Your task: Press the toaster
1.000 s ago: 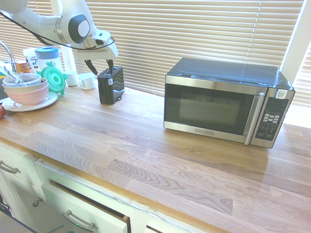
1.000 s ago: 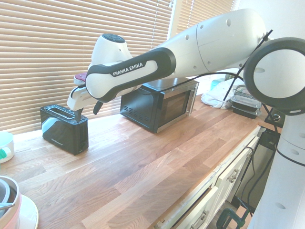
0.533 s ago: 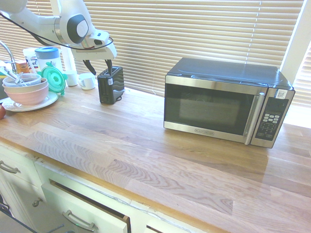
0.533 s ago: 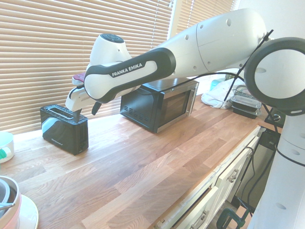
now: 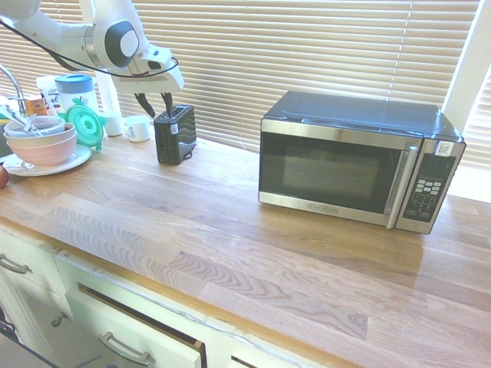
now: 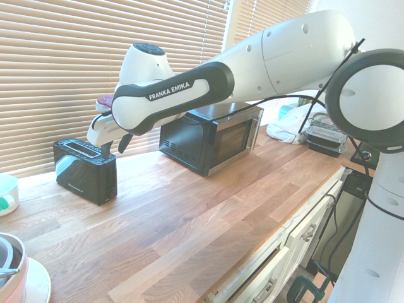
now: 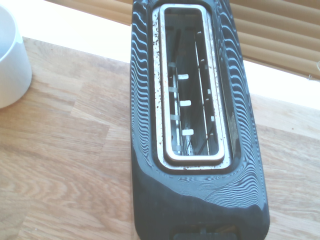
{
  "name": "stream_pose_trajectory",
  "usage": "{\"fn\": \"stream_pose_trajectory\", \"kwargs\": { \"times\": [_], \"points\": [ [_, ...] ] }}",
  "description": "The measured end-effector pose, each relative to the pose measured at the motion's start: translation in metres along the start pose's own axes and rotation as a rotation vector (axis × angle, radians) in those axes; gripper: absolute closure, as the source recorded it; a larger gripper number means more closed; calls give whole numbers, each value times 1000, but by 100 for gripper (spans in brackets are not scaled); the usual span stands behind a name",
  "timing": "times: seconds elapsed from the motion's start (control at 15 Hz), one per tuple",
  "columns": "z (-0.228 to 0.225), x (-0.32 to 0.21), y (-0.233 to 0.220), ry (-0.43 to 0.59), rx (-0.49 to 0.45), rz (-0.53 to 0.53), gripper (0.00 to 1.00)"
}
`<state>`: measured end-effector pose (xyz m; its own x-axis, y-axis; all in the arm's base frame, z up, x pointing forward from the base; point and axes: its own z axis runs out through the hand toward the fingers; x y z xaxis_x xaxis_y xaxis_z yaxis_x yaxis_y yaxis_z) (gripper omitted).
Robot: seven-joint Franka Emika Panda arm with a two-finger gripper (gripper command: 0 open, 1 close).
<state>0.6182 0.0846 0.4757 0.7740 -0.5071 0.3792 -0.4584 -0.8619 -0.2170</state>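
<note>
A kitchen counter of pale wood planks (image 5: 230,230) runs under a window with closed slatted blinds (image 5: 307,46), white drawers below its near edge. The toaster (image 5: 175,135) stands toward the far left of this counter in the first exterior view, end-on with a small white label facing the camera, well apart from the large microwave (image 5: 359,161) to its right. Beside it on the left sit a white mug (image 5: 139,128), a green-lidded container (image 5: 83,123) and stacked bowls on a plate (image 5: 42,142) — all clear of the arm's working space.

The gripper (image 5: 153,103) hangs just above the toaster's top, fingers pointing down and spread moderately apart, holding nothing. In the second exterior view the gripper (image 6: 113,146) sits over the end of the toaster (image 6: 85,169) nearer the microwave (image 6: 211,136), one finger appearing close to or touching the top edge; contact cannot be confirmed.

The wrist view looks straight down on the toaster (image 7: 197,125), its long crumb-flecked slot open and empty, with what may be the lever at the picture's bottom edge. That alignment suggests the arm is posed over the lever end — probably so a downward push can bear on it.
</note>
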Motion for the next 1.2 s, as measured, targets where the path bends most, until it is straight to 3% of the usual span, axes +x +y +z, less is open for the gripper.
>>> {"fn": "stream_pose_trajectory", "kwargs": {
  "times": [1.2],
  "points": [
    [7, -5, 0, -23, -20, -30, 100]
  ]
}}
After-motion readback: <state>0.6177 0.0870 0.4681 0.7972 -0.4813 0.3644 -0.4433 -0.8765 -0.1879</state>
